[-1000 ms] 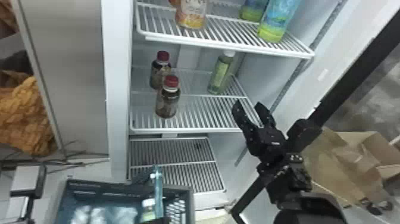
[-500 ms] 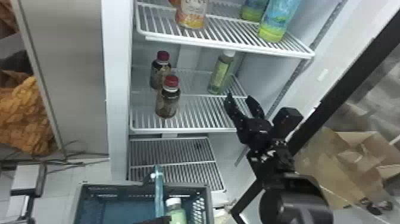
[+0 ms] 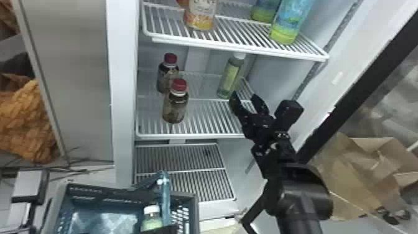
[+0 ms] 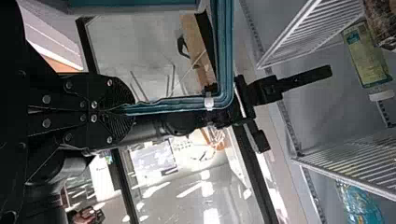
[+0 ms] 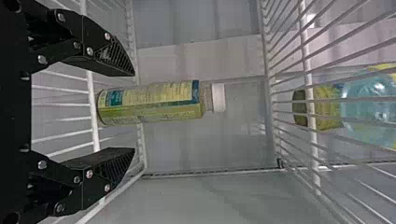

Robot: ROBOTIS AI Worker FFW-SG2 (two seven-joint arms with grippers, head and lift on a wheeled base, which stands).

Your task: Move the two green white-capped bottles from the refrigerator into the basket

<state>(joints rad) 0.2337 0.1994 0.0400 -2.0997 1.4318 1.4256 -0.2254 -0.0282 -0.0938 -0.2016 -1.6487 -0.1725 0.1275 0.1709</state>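
We identify two containers: the basket [image 3: 102,194] below and to the left of the right gripper [image 3: 244,95], and the refrigerator [image 3: 123,93] ahead of it. We locate one task bottle, the basket bottle [image 3: 151,217], green with a white cap, inside the basket, just beside the left gripper [image 3: 168,229]. The left wrist view shows the left gripper [image 4: 126,109] with fingers closed on the blue basket handle [image 3: 164,193], which stands raised next to that bottle.

We locate the other task bottle, the shelf bottle [image 3: 229,76], upright on the middle shelf [image 3: 214,121], directly ahead of the right gripper's tips. In the right wrist view, the right gripper [image 5: 134,112] has its fingers set wide and empty, with the shelf bottle lined up between them.

On the same shelf, to the left of the right gripper, we note the nearer red-capped bottle [image 3: 174,107] and the farther red-capped bottle [image 3: 164,77]. The upper shelf [image 3: 242,37] forms an overhead limit above the right gripper; it carries an orange-labelled bottle [image 3: 200,15] and two blue-and-green bottles [image 3: 284,28]. We find brown cardboard [image 3: 367,174] outside the refrigerator, to the right of the right gripper
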